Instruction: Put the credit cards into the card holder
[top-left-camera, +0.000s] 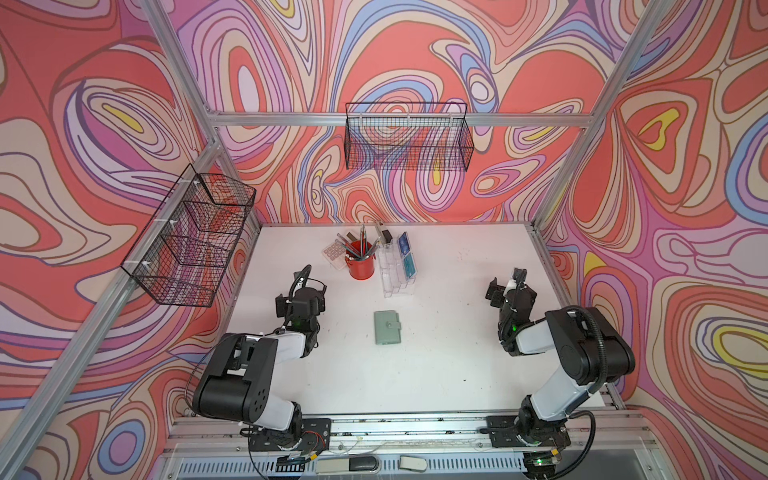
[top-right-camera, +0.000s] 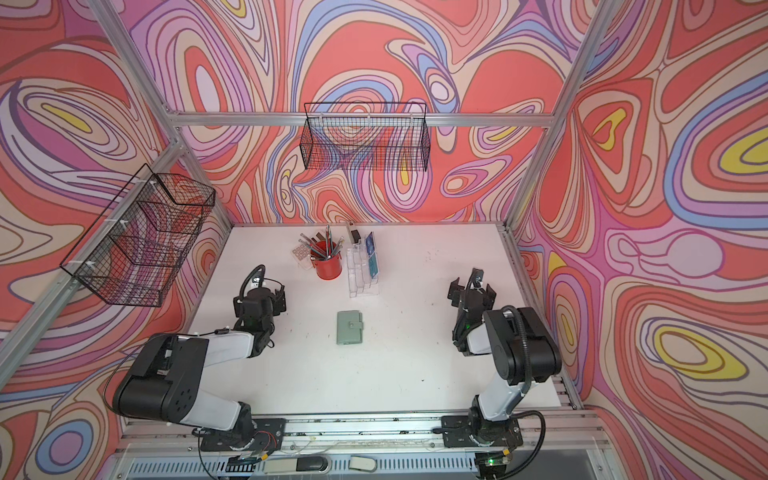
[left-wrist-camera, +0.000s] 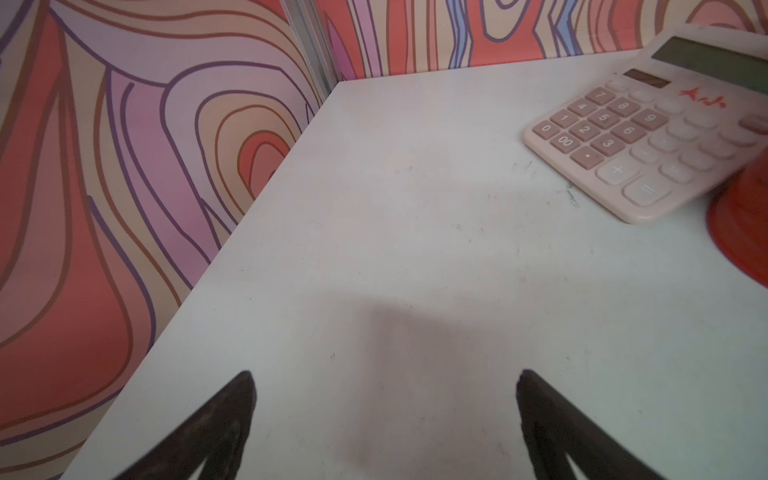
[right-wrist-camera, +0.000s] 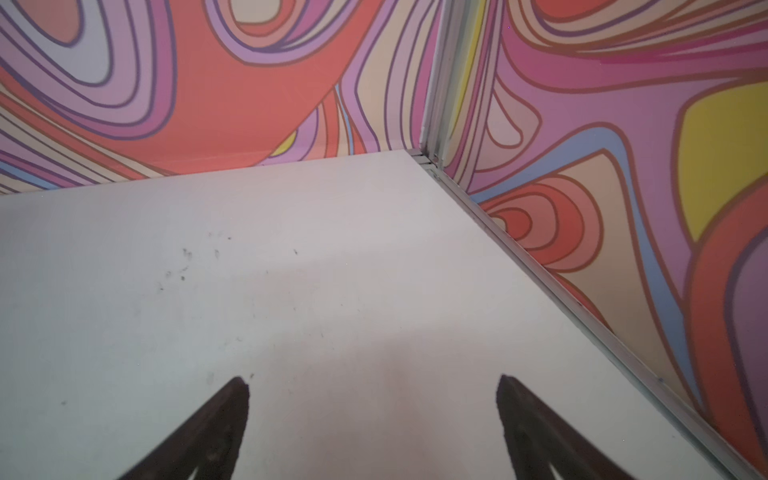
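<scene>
left claw (left-wrist-camera: 385, 374): Spread wide and empty, poised low over the bare white table (left-wrist-camera: 415, 216); dark fingertips (left-wrist-camera: 245, 388) well apart in the wrist view.
right claw (right-wrist-camera: 372, 379): Spread just as wide, also empty, above the table near the metal rail at its right edge.
holder (top-left-camera: 387, 328): Sage green, shut, strap lying across one long edge. Flat on the table between the two claws, well apart from each, and a little behind their fingertips toward the arm bases. Seen in both top views, in neither wrist view.
cards (top-left-camera: 405, 249): One blue and one teal, propped upright in the rear tiers of a clear stand (top-left-camera: 395, 280). Ahead and to the right of the left claw, ahead and to the left of the right claw, beyond the holder and apart from it.
cup (top-left-camera: 360, 266): Red, packed with pens, just left of the stand; ahead-right of the left claw.
calculator (left-wrist-camera: 648, 137): Pale pink, flat on the table ahead-right of the left claw, one corner hidden behind the cup.
baskets (top-left-camera: 409, 137): Black wire, hung on the patterned walls, one high ahead of both claws, one off to the left of the left claw.
</scene>
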